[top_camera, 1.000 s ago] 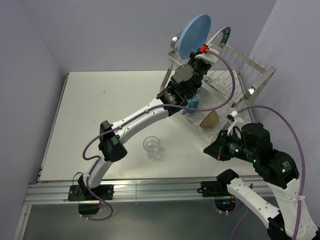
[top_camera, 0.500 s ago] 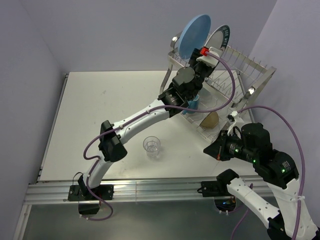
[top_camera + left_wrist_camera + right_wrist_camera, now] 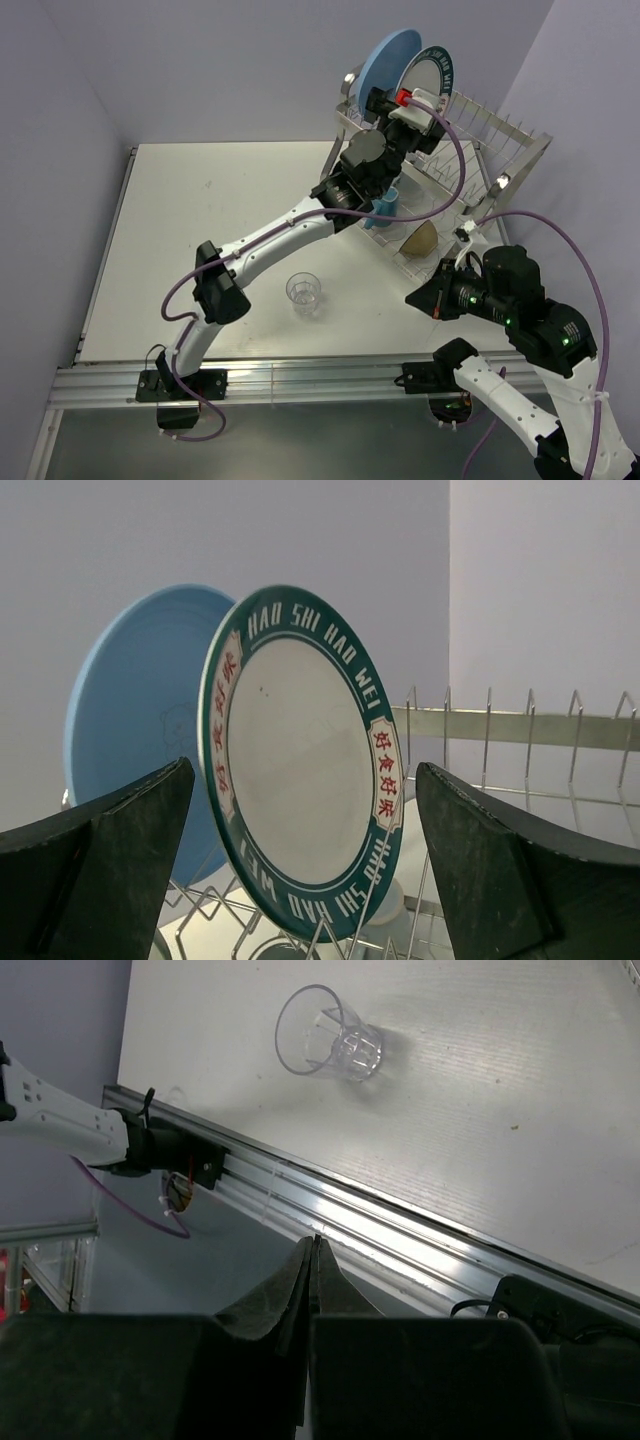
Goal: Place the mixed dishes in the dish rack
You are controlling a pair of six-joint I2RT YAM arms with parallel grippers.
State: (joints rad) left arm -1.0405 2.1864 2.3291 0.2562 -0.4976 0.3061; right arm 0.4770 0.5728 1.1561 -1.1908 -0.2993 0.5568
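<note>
The dish rack [image 3: 487, 141] stands at the far right of the table. A light-blue plate [image 3: 386, 62] and a white plate with a teal lettered rim [image 3: 436, 68] stand upright side by side on its top tier. My left gripper [image 3: 404, 106] is open just in front of them. In the left wrist view the white plate [image 3: 300, 730] stands free between the rack's prongs [image 3: 488, 730], touching neither finger of the gripper [image 3: 303, 768], with the blue plate [image 3: 125, 710] behind it. A clear glass [image 3: 304, 292] [image 3: 330, 1033] stands on the table. My right gripper [image 3: 313, 1242] is shut and empty near the front edge.
A light-blue cup [image 3: 389, 203] sits in the rack's lower tier, and a tan rounded item [image 3: 421, 238] lies beside it. The metal rail [image 3: 400, 1230] runs along the table's near edge. The walls are close behind and to the right of the rack.
My left gripper has opened and let go of the white plate, which now stands in the rack beside the blue plate. The right arm has not moved.
</note>
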